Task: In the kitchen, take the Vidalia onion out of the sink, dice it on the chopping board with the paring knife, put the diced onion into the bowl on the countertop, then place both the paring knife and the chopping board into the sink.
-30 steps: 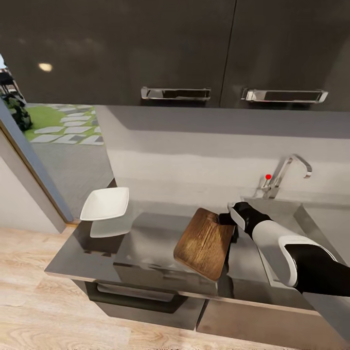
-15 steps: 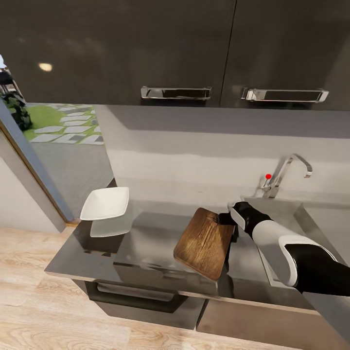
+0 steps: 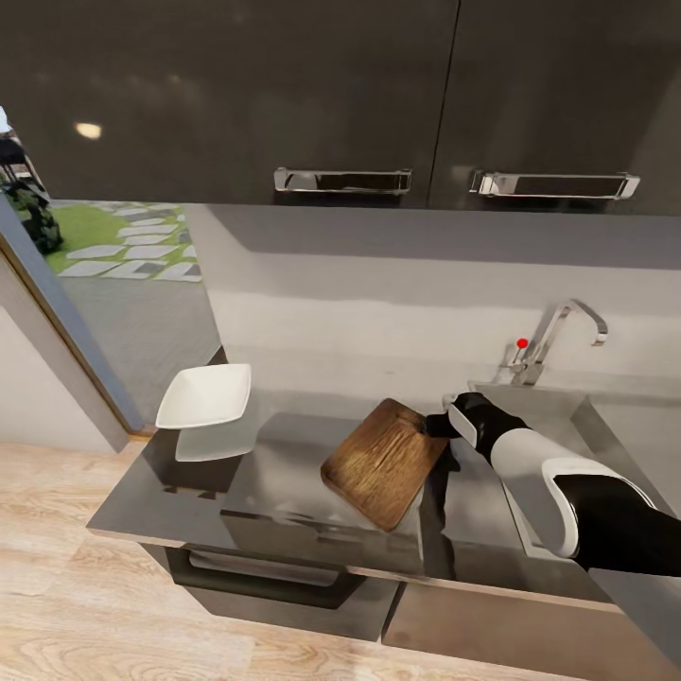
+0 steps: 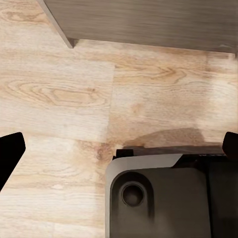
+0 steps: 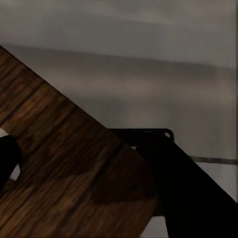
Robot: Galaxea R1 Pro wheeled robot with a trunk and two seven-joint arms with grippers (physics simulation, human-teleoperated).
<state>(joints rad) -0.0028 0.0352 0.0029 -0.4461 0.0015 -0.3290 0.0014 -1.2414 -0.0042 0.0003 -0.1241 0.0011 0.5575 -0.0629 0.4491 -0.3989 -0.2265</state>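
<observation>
While the right gripper (image 3: 443,423) is clamping the chopping board (image 3: 383,462) by its far end, tilted above the tabletop (image 3: 189,482) beside the sink (image 3: 549,407), it's looking stiff and weighty, wanting a firm edge pinch.

The chopping board (image 3: 383,463), gripped at its far end by the right gripper (image 3: 437,425), now swings its free end leftward over the countertop (image 3: 189,492), away from the sink (image 3: 558,416). It lies flatter and more slantwise than a moment ago, its near corner drawn back from the countertop's front edge. The gripper itself stays in about the same place, clamped on the board.
</observation>
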